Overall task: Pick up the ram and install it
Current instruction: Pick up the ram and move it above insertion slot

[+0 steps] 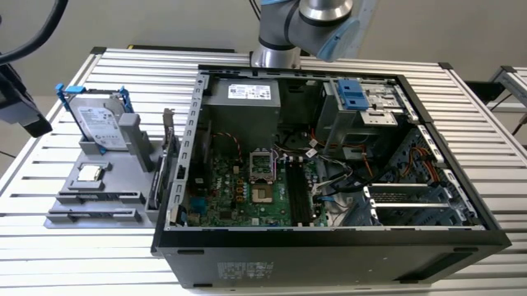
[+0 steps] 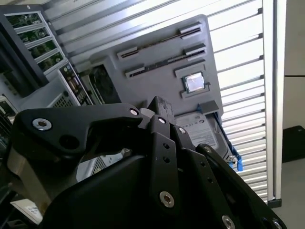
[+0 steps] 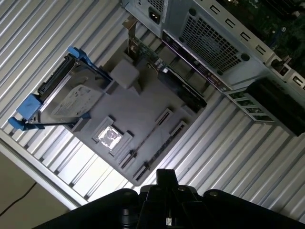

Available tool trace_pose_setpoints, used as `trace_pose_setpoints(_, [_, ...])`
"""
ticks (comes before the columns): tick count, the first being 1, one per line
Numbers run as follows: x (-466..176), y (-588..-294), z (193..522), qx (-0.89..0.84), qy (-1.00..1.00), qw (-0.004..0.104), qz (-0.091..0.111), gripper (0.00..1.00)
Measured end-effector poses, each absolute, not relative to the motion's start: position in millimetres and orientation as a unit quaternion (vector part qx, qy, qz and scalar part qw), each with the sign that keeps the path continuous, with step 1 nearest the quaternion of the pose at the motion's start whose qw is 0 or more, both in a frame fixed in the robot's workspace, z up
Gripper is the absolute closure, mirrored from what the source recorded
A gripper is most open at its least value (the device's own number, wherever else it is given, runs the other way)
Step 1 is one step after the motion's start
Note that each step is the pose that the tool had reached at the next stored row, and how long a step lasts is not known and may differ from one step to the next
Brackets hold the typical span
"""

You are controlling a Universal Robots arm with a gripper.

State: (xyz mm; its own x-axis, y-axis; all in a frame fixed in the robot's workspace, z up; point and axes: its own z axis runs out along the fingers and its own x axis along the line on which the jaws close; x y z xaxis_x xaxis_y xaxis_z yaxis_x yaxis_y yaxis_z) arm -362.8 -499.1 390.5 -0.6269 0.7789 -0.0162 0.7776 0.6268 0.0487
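Gripper (image 3: 164, 174) pressed together, hovering over gray tray (image 3: 143, 105), ram (image 3: 147, 139) seated in tray's slot

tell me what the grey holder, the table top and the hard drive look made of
Grey holder: likely matte plastic, dull and even, no glare. Table top: probably bare aluminium, bright ribbed slats with a sheen. Hard drive: seemingly a metal case, silvery lid; its blue brackets look plastic.

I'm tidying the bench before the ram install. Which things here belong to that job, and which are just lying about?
For the job: ram, black motherboard slots, open computer case, gripper.
Lying about: hard drive, processor chip.
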Motion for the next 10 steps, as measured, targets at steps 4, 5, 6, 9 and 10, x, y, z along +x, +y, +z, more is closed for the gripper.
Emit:
trace_pose_setpoints(4, [-362.8, -499.1, 390.4, 0.442, 0.897, 0.018, 0.018, 1.0])
trace_pose_setpoints(5, [-362.9, -499.1, 390.4, 0.445, 0.895, 0.018, 0.018, 1.0])
trace_pose_setpoints(6, [-362.9, -499.1, 390.4, 0.447, 0.894, 0.018, 0.018, 1.0])
trace_pose_setpoints(9, [-362.9, -499.1, 390.5, 0.456, 0.889, 0.018, 0.018, 1.0])
trace_pose_setpoints(10, [-362.9, -499.1, 390.5, 0.459, 0.888, 0.018, 0.018, 1.0])
